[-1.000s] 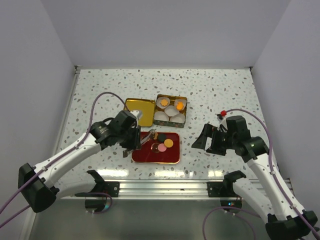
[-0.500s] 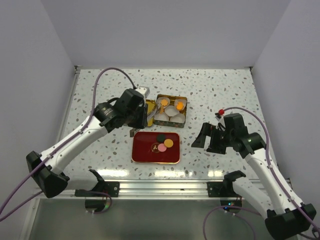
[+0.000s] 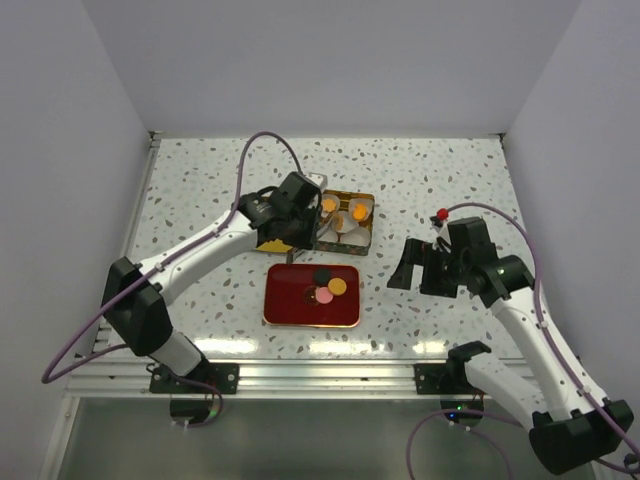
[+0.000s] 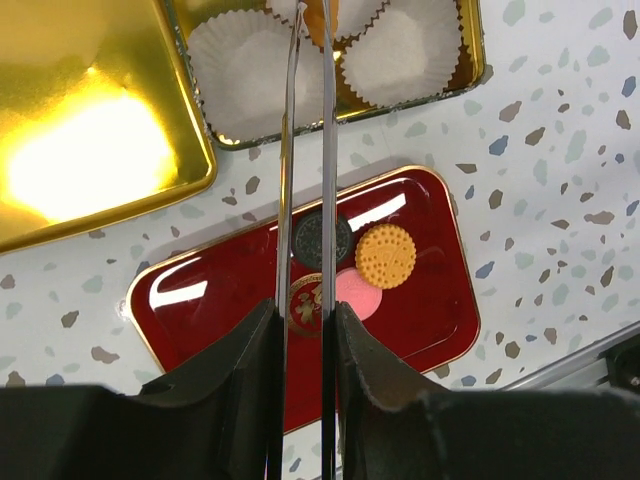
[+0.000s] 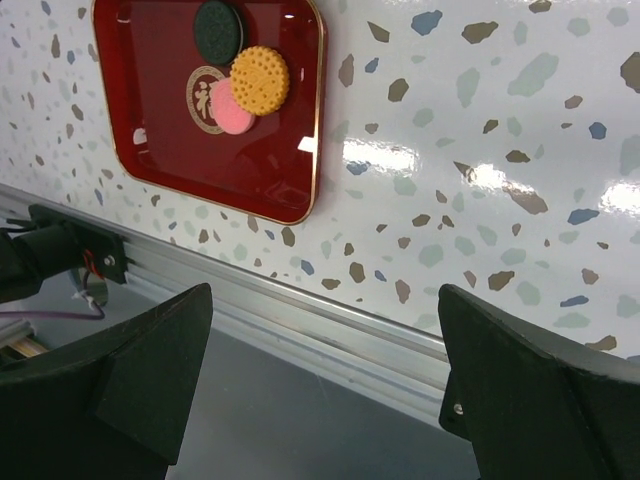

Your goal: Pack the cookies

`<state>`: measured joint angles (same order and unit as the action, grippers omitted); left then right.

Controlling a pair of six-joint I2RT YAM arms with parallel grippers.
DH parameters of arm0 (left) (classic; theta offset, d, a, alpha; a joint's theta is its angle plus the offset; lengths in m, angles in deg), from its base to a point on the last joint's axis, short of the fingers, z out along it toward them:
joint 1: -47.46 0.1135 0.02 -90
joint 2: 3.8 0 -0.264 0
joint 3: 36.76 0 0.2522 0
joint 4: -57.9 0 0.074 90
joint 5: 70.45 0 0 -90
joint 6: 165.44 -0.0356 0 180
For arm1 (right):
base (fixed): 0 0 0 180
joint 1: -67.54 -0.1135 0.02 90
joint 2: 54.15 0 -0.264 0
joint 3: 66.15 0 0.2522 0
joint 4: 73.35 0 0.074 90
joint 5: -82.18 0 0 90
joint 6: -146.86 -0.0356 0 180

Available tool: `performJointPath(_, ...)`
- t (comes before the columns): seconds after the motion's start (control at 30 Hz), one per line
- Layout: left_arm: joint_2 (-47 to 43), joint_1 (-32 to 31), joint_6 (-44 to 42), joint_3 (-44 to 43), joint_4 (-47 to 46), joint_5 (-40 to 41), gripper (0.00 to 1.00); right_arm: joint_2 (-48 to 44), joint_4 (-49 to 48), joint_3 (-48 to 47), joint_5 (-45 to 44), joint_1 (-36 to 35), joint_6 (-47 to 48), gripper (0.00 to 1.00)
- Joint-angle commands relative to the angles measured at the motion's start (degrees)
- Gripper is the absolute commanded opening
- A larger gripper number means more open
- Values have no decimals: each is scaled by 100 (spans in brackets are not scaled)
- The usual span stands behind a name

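Note:
My left gripper (image 4: 305,325) is shut on a pair of thin metal tongs (image 4: 327,150). The tong tips pinch an orange cookie (image 4: 314,12) over the white paper cups (image 4: 245,65) in the gold tin (image 3: 362,228). In the top view the left gripper (image 3: 302,214) hangs at the tin's left end. On the red tray (image 3: 300,308) lie a dark brown cookie (image 3: 322,276), an orange cookie (image 3: 339,286) and a pink cookie (image 3: 325,295). My right gripper (image 3: 415,268) is open and empty, right of the tray. Its wrist view shows the tray (image 5: 160,120) and the orange cookie (image 5: 259,80).
The tin's gold lid (image 4: 90,140) lies open-side up left of the tin, partly under my left arm in the top view. Two cups in the tin hold orange cookies (image 3: 358,210). The metal rail (image 5: 330,325) runs along the table's near edge.
My left arm has swung from the red tray back and to the right, carrying the tongs to the tin. My right gripper has shifted slightly towards the back.

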<state>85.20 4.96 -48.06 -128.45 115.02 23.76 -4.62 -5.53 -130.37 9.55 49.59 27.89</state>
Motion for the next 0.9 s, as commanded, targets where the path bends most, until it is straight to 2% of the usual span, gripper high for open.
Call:
performJointPath(0.0, 153, 23, -57, -363, -626, -96, 21, 91, 113, -236, -163, -6, 269, 99)
performJointPath(0.1, 329, 31, -22, -442, -705, -87, 23, 126, 96, -245, -172, -6, 287, 99)
performJointPath(0.17, 435, 23, -4, -442, -767, -87, 28, 161, 96, -245, -163, -6, 304, 99)
performJointPath(0.43, 576, 31, -21, -486, -732, -61, 52, 109, 122, -210, -155, -6, 252, 99)
performJointPath(0.73, 84, 23, -197, -776, -56, 449, 53, -14, 78, -61, -23, -6, 102, 99)
performJointPath(0.87, -302, 5, -303, -610, 313, 546, 53, -93, 34, 44, 74, -15, -20, 99)
